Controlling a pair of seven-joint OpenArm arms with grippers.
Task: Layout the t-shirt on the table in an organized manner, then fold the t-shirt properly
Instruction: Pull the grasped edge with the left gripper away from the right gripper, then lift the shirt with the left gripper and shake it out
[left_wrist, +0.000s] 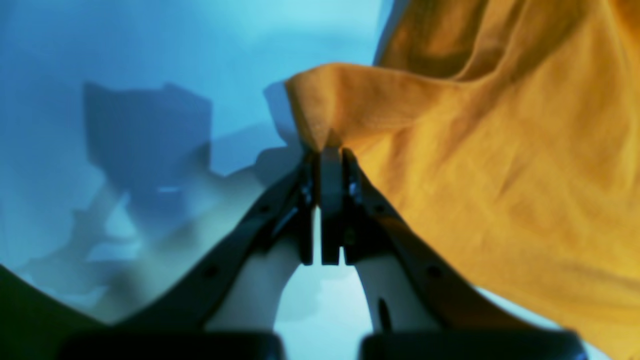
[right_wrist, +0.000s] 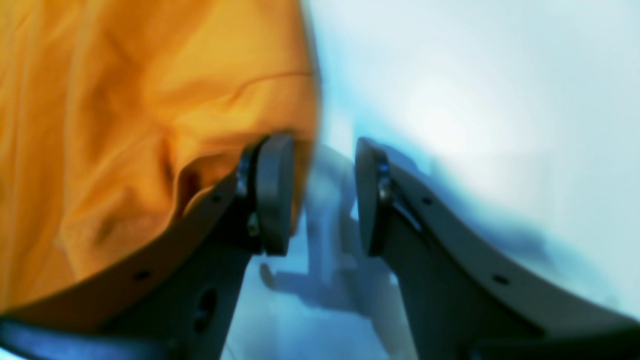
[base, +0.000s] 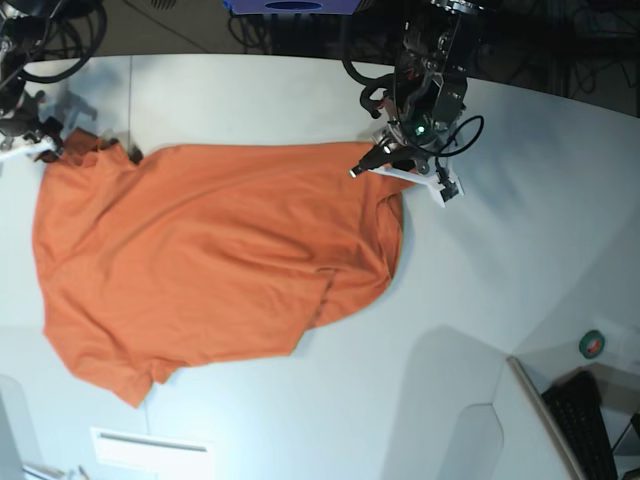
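The table (base: 300, 90) is the largest thing here, a wide pale top with a curved far edge. It carries the t-shirt (base: 200, 260), which is plain orange and lies spread over the left half of the base view. The cloth is not flat: there are wrinkles, and one part is folded over near the lower right edge of the shirt. No writing or label can be read on it.

The left gripper (left_wrist: 330, 150) is at the upper right corner of the shirt in the base view. In the left wrist view its jaws are pressed together, and a small peak of orange cloth is pinched between the tips. From this point the cloth rises a little above the table and hangs away to the right of that view.

The right gripper (right_wrist: 320, 195) is at the opposite upper corner, at the left edge of the base view. Its jaws stand apart with a clear gap, and a strip of orange cloth and the pale table show through the gap. The edge of the shirt reaches just past the inner side of one finger (right_wrist: 272, 195), a little into the space between the jaws.

At the lower right corner of the base view a dark keyboard (base: 585, 425) is partly visible, and near it a small green roll of tape (base: 593, 345).
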